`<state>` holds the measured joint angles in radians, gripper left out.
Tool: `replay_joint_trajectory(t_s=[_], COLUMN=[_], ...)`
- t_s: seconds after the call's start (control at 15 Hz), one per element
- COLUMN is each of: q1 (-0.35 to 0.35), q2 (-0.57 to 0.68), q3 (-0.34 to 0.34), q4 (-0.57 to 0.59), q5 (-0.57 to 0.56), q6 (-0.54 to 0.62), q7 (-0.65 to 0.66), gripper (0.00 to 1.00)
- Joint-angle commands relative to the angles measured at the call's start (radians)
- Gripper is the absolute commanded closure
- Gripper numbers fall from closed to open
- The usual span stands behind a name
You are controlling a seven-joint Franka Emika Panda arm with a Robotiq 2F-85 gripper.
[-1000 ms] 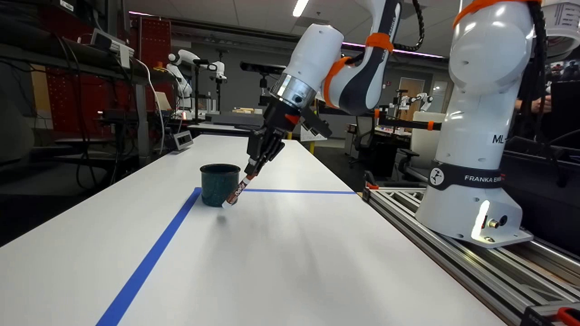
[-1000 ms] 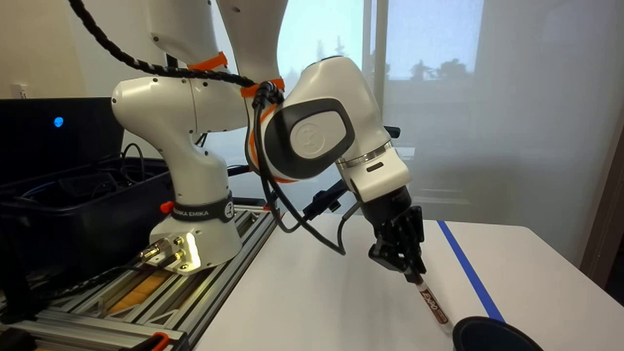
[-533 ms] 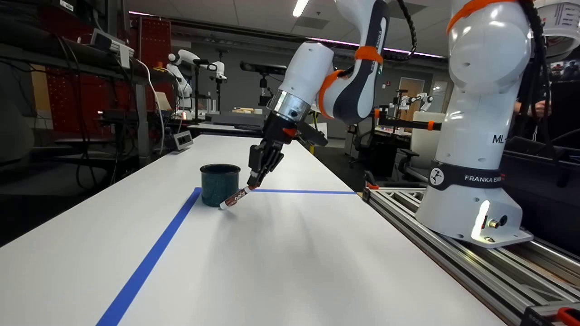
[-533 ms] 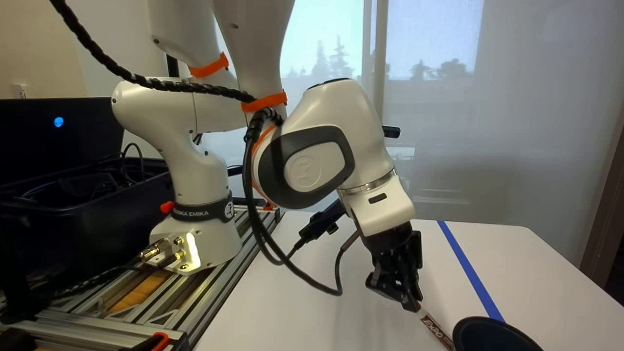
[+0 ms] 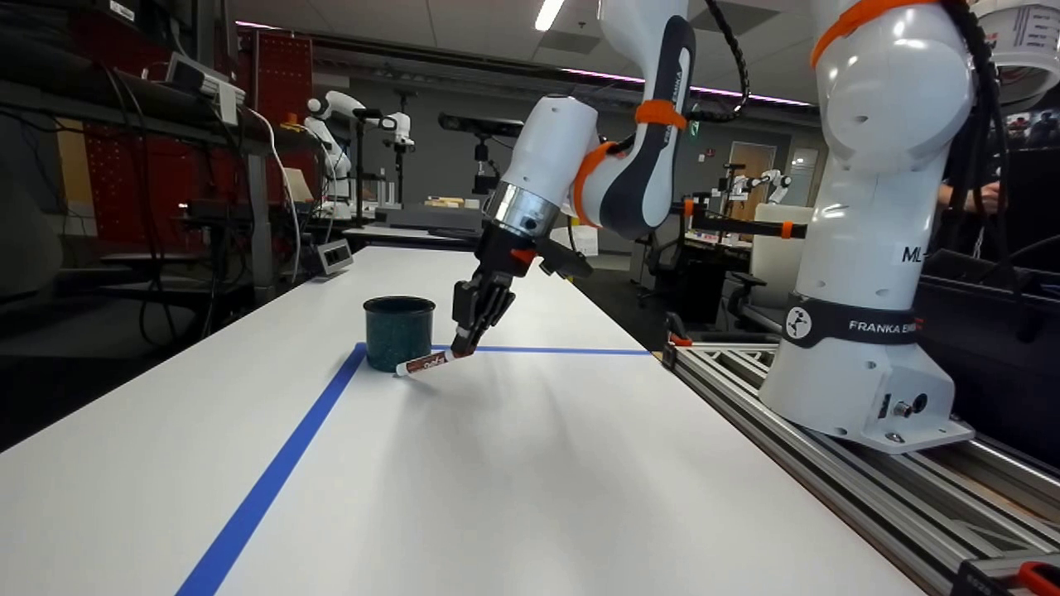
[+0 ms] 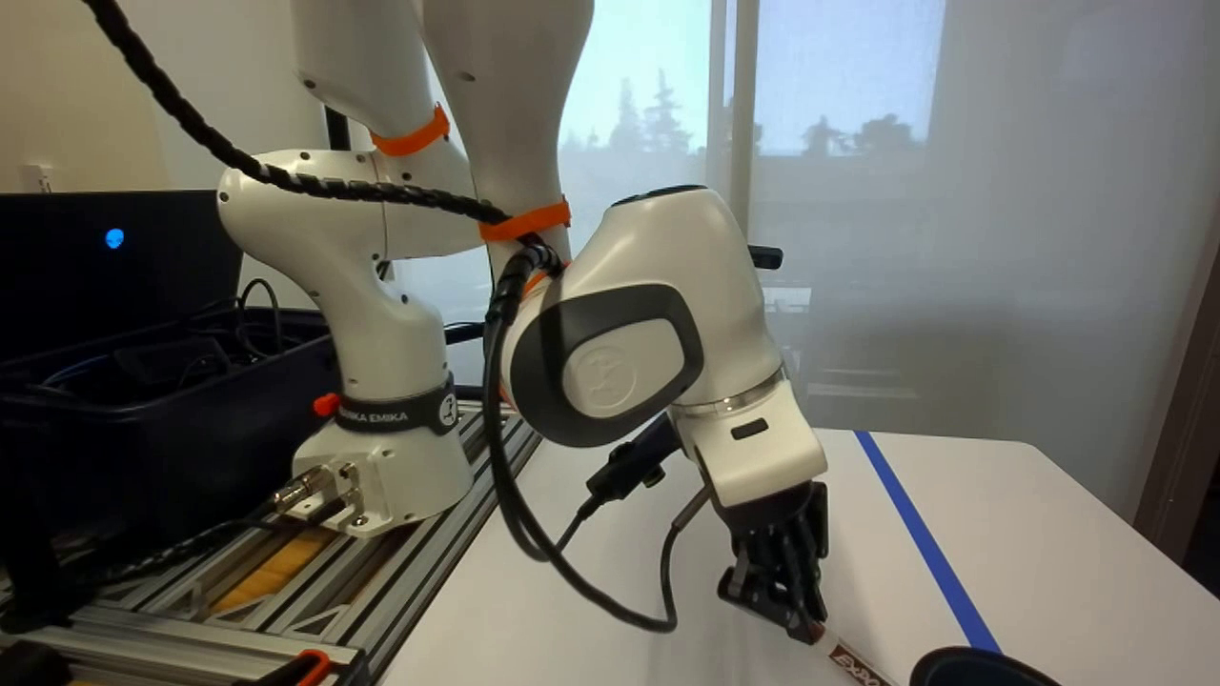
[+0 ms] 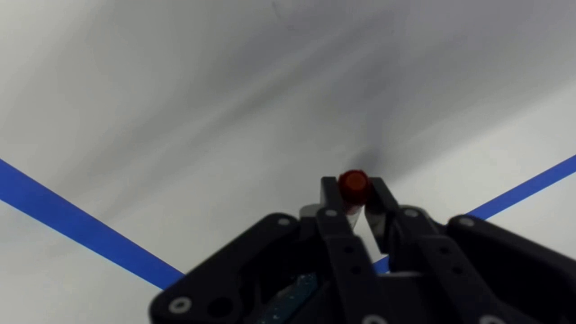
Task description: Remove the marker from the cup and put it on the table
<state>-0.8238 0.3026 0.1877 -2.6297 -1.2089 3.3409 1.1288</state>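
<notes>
The marker is white with a brown-red label and a red end. My gripper is shut on its red end, which shows between the fingertips in the wrist view. The marker slopes down at a shallow angle, and its white end is at or close to the table against the cup's base. The dark green cup stands upright. In an exterior view, the marker and the cup are cut off by the bottom edge. A speckled bit of the cup shows behind the fingers in the wrist view.
The white table carries blue tape lines that meet near the cup. The robot base stands on a metal rail frame along the table's side. A power strip box is at the far table edge.
My gripper has moved down with the marker. The marker has tilted from steep to nearly flat in the fingers. The cup has shifted slightly away from the gripper.
</notes>
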Motion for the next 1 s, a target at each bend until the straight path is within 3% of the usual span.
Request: replay_joint_trajectory(t_s=[0.0, 0.07, 0.13, 0.27, 0.67, 0.93], q1=[0.037, 0.045, 0.052, 0.065, 0.115, 0.138], q2=[0.026, 0.025, 0.027, 0.023, -0.052, -0.125], q3=[-0.029, -0.033, -0.036, -0.041, -0.043, -0.021], q4=[0.025, 0.026, 0.027, 0.026, 0.015, 0.012], q5=[0.009, 0.008, 0.006, 0.007, 0.023, 0.013], q6=[-0.014, -0.015, -0.018, -0.019, -0.041, -0.075], q7=[-0.011, -0.01, -0.01, -0.003, 0.026, 0.042], gripper=[0.95, 0.87, 0.55, 0.48, 0.02, 0.0])
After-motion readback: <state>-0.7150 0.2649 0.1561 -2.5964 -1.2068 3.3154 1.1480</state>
